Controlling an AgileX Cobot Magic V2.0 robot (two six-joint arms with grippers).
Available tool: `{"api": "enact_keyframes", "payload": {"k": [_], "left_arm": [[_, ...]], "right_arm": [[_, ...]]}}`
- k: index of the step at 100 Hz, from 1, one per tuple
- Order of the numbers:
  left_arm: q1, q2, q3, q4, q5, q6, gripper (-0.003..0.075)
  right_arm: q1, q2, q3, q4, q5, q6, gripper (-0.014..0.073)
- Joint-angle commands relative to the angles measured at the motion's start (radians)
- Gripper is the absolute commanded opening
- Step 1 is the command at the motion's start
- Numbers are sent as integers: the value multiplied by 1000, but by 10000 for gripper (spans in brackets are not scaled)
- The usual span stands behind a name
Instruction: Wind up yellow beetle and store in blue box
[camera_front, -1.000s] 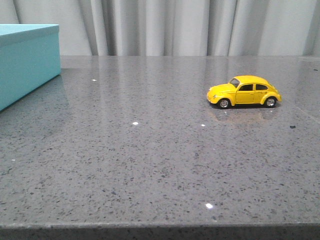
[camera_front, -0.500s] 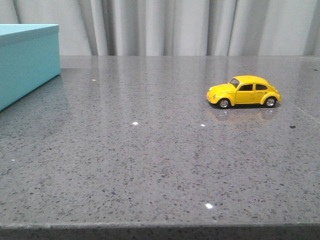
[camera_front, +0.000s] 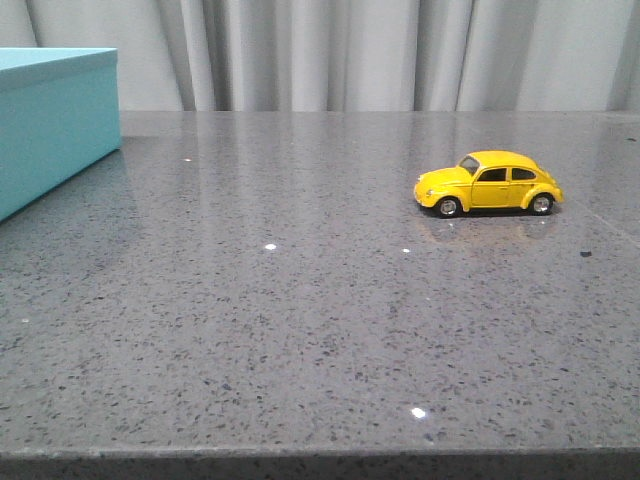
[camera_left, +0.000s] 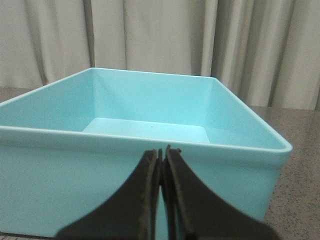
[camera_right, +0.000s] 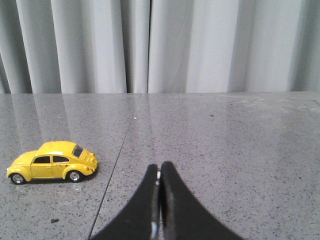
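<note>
The yellow beetle (camera_front: 488, 183) stands on its wheels on the grey table, right of centre in the front view, nose pointing left. It also shows in the right wrist view (camera_right: 52, 162), well to the side of my right gripper (camera_right: 159, 169), which is shut and empty. The blue box (camera_front: 52, 120) stands at the far left edge of the front view. In the left wrist view the box (camera_left: 140, 165) is open and empty, its near wall right in front of my left gripper (camera_left: 162, 152), which is shut and empty. Neither gripper shows in the front view.
The speckled grey stone tabletop (camera_front: 300, 300) has a front edge at the bottom of the front view. A seam line (camera_right: 112, 170) runs across the table between the beetle and my right gripper. Grey curtains (camera_front: 350, 50) hang behind the table.
</note>
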Motion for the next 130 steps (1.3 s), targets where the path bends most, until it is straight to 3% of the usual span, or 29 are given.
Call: {"api": "enact_keyframes", "payload": {"k": [1, 10, 22, 32, 49, 86, 111, 130], "left_arm": [[-7, -31, -23, -11, -90, -8, -6], [-7, -31, -61, -9, -78, -1, 83], [-7, -31, -98, -7, -73, 2, 343], [-7, -31, -125, -7, -61, 2, 482], [-7, 8, -195, -5, 54, 2, 496], [-7, 311, -454, -5, 256, 3, 495], [-7, 534, -609, -9, 284, 34, 494], [-7, 606, -645, -9, 293, 34, 494]], "right_arm": [[-2, -16, -74, 0, -14, -7, -62], [-2, -16, -107, 0, 26, -7, -22], [-2, -16, -124, 0, 36, -7, 97], [-2, -16, -141, 0, 71, -7, 223], [-2, -12, -203, 0, 160, -7, 365], [-2, 261, -454, 0, 391, -7, 365], [-1, 504, -620, 0, 499, -7, 365], [-1, 535, -641, 0, 492, -7, 363]]}}
